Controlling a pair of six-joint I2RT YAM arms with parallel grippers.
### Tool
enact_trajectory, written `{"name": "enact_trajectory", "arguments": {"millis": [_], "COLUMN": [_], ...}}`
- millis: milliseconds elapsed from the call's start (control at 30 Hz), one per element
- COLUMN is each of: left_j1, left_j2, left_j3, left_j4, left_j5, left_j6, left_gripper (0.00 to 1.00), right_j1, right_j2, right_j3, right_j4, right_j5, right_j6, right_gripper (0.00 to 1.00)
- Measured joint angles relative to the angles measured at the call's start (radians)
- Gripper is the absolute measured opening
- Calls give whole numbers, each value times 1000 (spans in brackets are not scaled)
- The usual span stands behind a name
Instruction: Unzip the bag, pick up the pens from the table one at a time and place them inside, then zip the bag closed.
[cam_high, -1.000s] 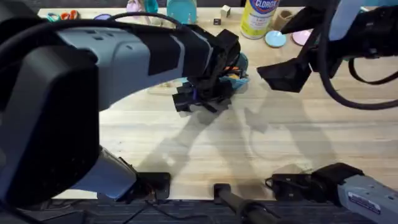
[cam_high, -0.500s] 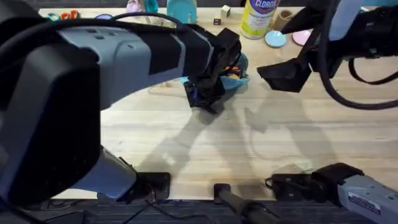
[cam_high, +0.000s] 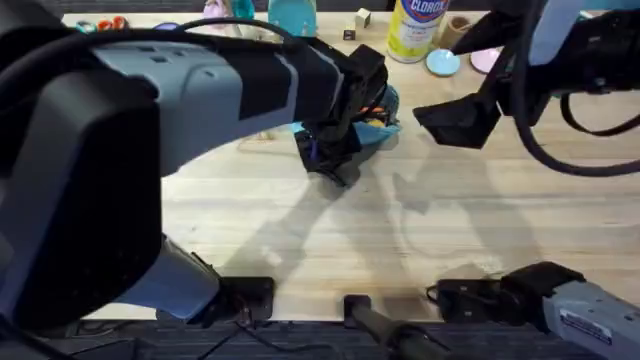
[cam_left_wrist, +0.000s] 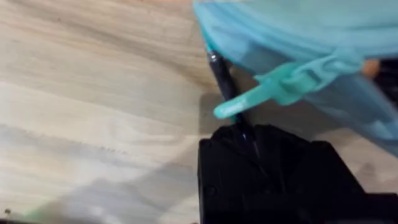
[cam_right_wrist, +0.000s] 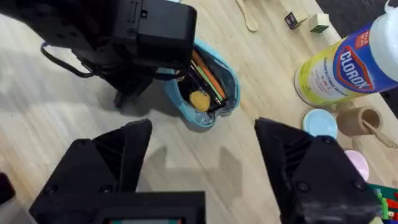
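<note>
The turquoise bag (cam_high: 382, 112) lies at mid-table, and in the right wrist view the bag (cam_right_wrist: 205, 93) gapes open with orange and yellow items inside. My left gripper (cam_high: 335, 165) sits at its near-left end. In the left wrist view my left gripper (cam_left_wrist: 245, 140) is almost shut by a thin dark strip (cam_left_wrist: 221, 74), whose far end runs under the bag's (cam_left_wrist: 298, 31) edge beside the teal zipper pull (cam_left_wrist: 280, 87). My right gripper (cam_high: 455, 120) hovers to the right of the bag. Seen from its own wrist, the right gripper (cam_right_wrist: 202, 130) is open, holding nothing.
A Clorox bottle (cam_high: 415, 30), a light blue lid (cam_high: 442, 63) and a pink lid (cam_high: 485, 58) stand behind the bag on the table (cam_high: 450, 230). A wooden cup (cam_right_wrist: 357, 121), small cubes (cam_right_wrist: 292, 18) and a wooden spoon (cam_right_wrist: 245, 15) lie near them.
My left gripper's fingers have drawn together at the bag's near-left end. The right arm has stayed still.
</note>
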Motion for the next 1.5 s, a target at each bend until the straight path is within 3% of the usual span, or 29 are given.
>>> {"name": "enact_trajectory", "arguments": {"millis": [300,1000,1500], "left_j1": [0,0,0], "left_j2": [-9,-330,-395], "left_j3": [2,1,2], "left_j4": [-68,-70,-67], "left_j5": [10,1,34], "left_j6": [-10,-14,-14], "left_gripper": [44,44,43], "right_j1": [0,0,0], "right_j2": [0,0,0], "right_j3": [0,0,0], "right_j4": [0,0,0], "right_j5": [0,15,15], "right_j6": [0,0,0], "right_gripper": [996,998,998]}}
